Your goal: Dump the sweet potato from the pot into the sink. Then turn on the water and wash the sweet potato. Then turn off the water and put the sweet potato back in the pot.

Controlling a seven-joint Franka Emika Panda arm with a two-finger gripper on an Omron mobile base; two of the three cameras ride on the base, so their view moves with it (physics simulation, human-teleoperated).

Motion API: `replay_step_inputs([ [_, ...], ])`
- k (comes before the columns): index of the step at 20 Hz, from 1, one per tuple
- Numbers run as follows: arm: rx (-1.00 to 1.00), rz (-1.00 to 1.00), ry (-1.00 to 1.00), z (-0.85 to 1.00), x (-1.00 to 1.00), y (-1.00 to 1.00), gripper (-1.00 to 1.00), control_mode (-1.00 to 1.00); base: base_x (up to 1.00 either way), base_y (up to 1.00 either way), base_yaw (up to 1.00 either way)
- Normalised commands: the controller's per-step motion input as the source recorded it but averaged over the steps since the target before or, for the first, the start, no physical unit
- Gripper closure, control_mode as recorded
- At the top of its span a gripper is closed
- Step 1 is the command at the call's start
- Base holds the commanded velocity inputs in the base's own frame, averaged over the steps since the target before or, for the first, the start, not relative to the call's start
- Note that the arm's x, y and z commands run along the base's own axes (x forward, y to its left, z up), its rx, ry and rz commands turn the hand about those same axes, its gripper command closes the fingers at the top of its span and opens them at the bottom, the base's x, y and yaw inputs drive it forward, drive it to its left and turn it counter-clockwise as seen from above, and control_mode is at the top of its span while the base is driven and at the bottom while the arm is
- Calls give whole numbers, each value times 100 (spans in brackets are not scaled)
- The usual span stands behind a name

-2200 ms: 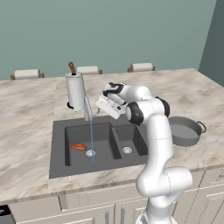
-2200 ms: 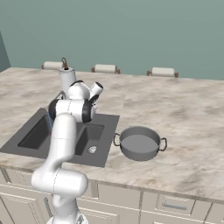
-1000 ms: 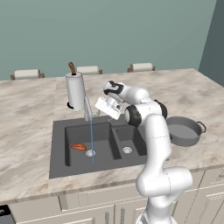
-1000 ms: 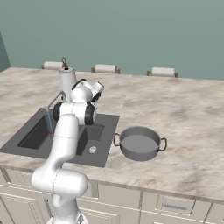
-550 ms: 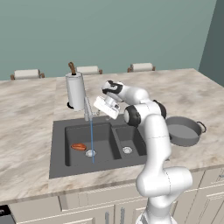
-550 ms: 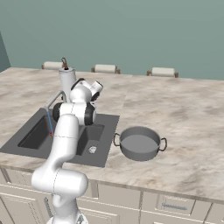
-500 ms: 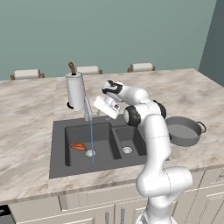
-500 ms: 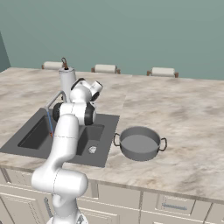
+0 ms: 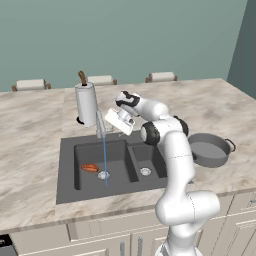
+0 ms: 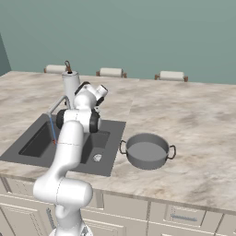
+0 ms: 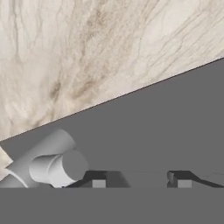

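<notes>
- One sweet potato [image 9: 90, 168] is what this is all about, and it's lying on the floor of the sink [image 9: 67, 172]'s bigger left basin, just beside the round drain [image 9: 103, 175], on the side away from the divider.
- Water's on: a thin blue stream [image 9: 105, 160] drops from the faucet [image 9: 100, 125] and lands near the drain, next to the potato rather than squarely on it, as far as I can tell.
- The gripper [image 11: 140, 180] is up at the back of the sink by the faucet base. In the hand view the two finger tips stand a moderate way apart with nothing between them, so partly open and empty. A grey cylinder [image 11: 59, 168], I'd guess the faucet handle, sits off to one side of the tips, not between them.
- The pot [image 10: 147, 150] is empty, on the counter [image 10: 198, 133] just past the sink's right edge, well apart from the potato.
- The paper towel roll [image 9: 86, 104] stands right behind the faucet, so that corner is a bit crowded.
- Handling guess: the potato should be light and stiff, no worry about crushing it, but wet skin plus tapered ends means it could squirt out of the fingers.
- I'd grab it across the fat middle, fingers on the long sides, not near a tip.
- It sits low in the basin, so expect a deep reach down.
</notes>
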Motion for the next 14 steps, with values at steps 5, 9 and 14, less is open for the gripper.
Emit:
replay_step_inputs([
  [5,8,5,0,16,0,80,-100,-100,0,0,0],
  [9,6,5,0,27,0,89,-100,-100,0,0,0],
  [14,4,6,0,39,0,96,-100,-100,0,0,0],
])
